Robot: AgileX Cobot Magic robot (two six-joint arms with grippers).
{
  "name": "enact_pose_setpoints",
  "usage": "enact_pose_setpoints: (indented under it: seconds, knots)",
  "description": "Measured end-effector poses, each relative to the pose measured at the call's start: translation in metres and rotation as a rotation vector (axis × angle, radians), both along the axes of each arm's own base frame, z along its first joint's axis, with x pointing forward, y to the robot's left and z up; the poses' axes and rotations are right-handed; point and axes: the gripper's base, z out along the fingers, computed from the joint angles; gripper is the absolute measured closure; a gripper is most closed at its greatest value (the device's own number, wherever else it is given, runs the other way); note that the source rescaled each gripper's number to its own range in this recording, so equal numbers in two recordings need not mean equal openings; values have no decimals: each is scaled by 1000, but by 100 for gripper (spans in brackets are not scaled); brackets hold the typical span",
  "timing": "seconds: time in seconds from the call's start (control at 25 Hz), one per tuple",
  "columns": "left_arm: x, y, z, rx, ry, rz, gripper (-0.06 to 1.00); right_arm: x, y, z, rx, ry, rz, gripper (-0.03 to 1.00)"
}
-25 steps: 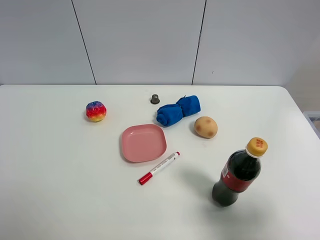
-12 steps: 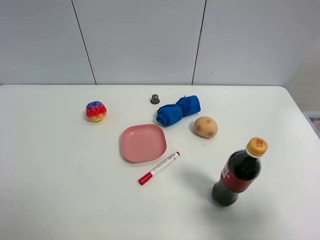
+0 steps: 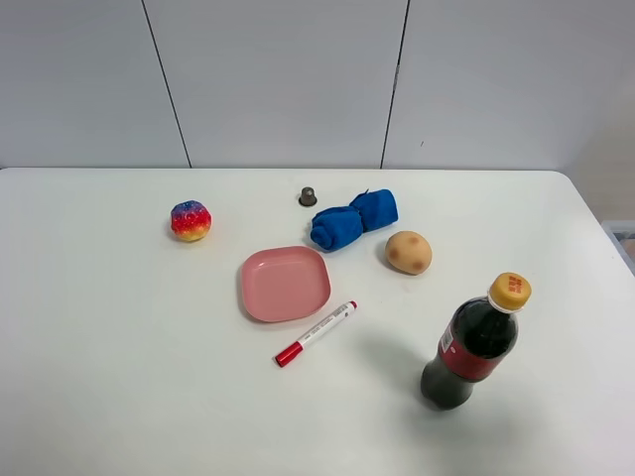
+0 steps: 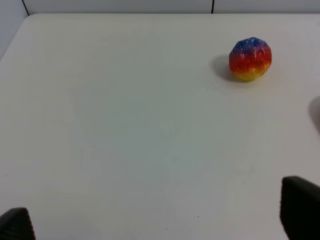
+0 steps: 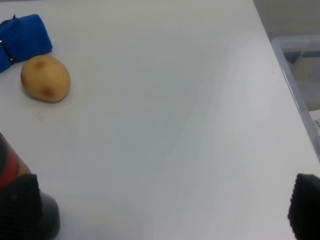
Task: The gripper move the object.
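Observation:
On the white table (image 3: pixel 119 327) lie a rainbow ball (image 3: pixel 190 220), a pink plate (image 3: pixel 285 284), a red-capped marker (image 3: pixel 316 333), a rolled blue cloth (image 3: pixel 353 219), a potato (image 3: pixel 409 252) and a standing cola bottle (image 3: pixel 476 342). Neither gripper shows in the exterior view. In the left wrist view my left gripper (image 4: pixel 157 220) is open and empty over bare table, well short of the ball (image 4: pixel 250 59). In the right wrist view my right gripper (image 5: pixel 162 207) is open and empty, with the bottle (image 5: pixel 10 162) beside one finger and the potato (image 5: pixel 45 79) and cloth (image 5: pixel 22 40) beyond.
A small grey cap-like object (image 3: pixel 308 196) stands behind the plate. A clear plastic bin (image 5: pixel 300 65) sits just past the table's right edge. A white panelled wall runs along the back of the table.

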Motion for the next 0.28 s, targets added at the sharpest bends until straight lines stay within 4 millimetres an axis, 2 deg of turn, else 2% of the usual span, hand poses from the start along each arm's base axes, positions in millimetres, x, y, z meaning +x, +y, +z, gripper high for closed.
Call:
enact_pose_setpoints:
  seconds: [0.28]
  knots:
    - [0, 0, 0, 0, 0, 0, -5, 0, 0, 0, 0, 0, 0, -3]
